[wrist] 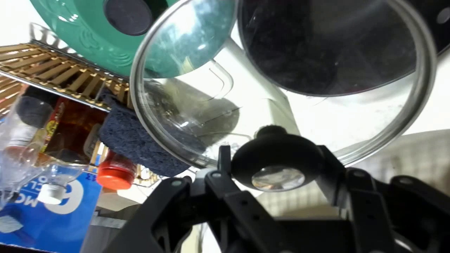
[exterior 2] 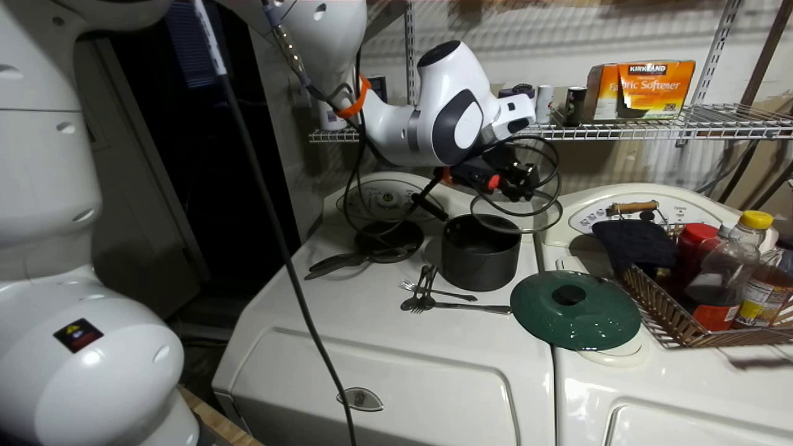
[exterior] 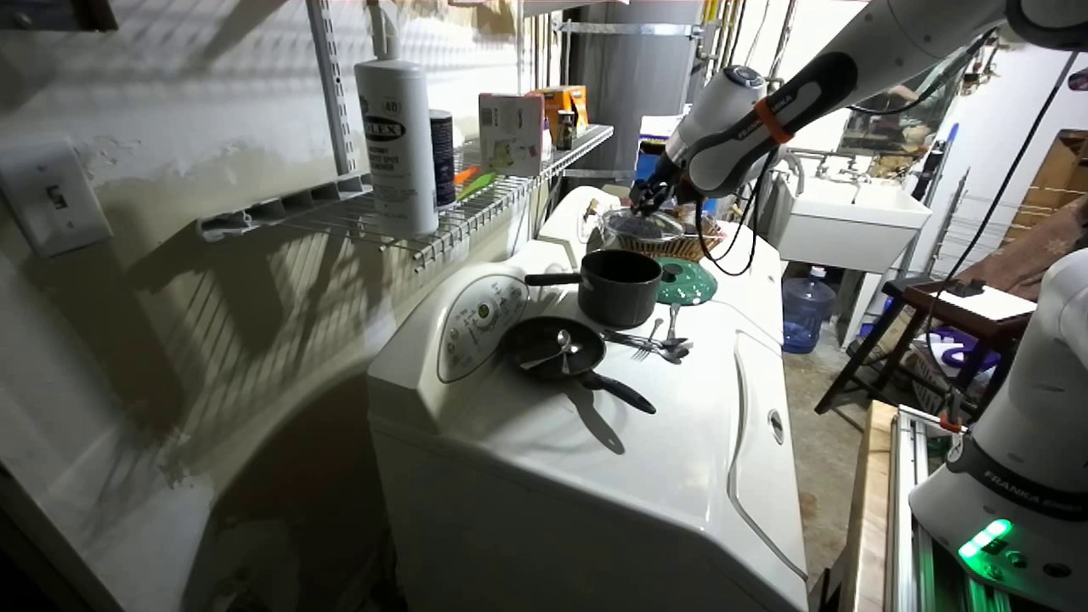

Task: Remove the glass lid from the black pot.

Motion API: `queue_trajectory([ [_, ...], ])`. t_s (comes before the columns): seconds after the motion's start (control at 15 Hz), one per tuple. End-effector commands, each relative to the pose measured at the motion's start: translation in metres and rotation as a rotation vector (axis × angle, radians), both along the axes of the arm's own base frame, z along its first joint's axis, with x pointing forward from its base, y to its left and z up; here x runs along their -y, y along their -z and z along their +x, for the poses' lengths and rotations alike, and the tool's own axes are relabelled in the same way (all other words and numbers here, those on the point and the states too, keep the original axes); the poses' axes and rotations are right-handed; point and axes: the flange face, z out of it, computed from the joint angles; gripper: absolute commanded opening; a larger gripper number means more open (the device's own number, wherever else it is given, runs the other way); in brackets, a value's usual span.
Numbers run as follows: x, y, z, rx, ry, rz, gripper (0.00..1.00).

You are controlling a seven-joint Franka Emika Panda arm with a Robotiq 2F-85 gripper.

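Note:
The glass lid (exterior: pixel 643 226) is off the black pot (exterior: pixel 619 293) and in the air. My gripper (exterior: pixel 651 197) is shut on its dark knob, with a finger on each side of the knob in the wrist view (wrist: pixel 276 158). In an exterior view the lid (exterior 2: pixel 545 227) hangs tilted above and beside the open pot (exterior 2: pixel 480 266). The gripper (exterior 2: pixel 519 181) is above the lid there. In the wrist view the pot (wrist: pixel 316 52) shows partly through the lid (wrist: pixel 197 116). The pot stands upright on the white machine top.
A green lid (exterior 2: pixel 573 319) lies beside the pot. A basket (exterior 2: pixel 675 319) of bottles stands beyond it. A black frying pan (exterior: pixel 552 340) with spoons and several pieces of cutlery (exterior: pixel 650 344) lie near the pot. A wire shelf (exterior 2: pixel 731 118) runs along the wall behind.

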Motion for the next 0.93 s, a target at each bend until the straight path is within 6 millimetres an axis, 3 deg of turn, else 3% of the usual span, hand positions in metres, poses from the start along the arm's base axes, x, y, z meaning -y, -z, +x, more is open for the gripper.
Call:
queue_trajectory([
  [0.0, 0.028, -0.021, -0.001, 0.022, 0.089, -0.023, 0.34],
  [0.4, 0.074, 0.008, -0.004, 0.020, 0.195, -0.064, 0.34],
  [0.87, 0.098, 0.061, 0.002, -0.034, 0.280, -0.103, 0.34],
])
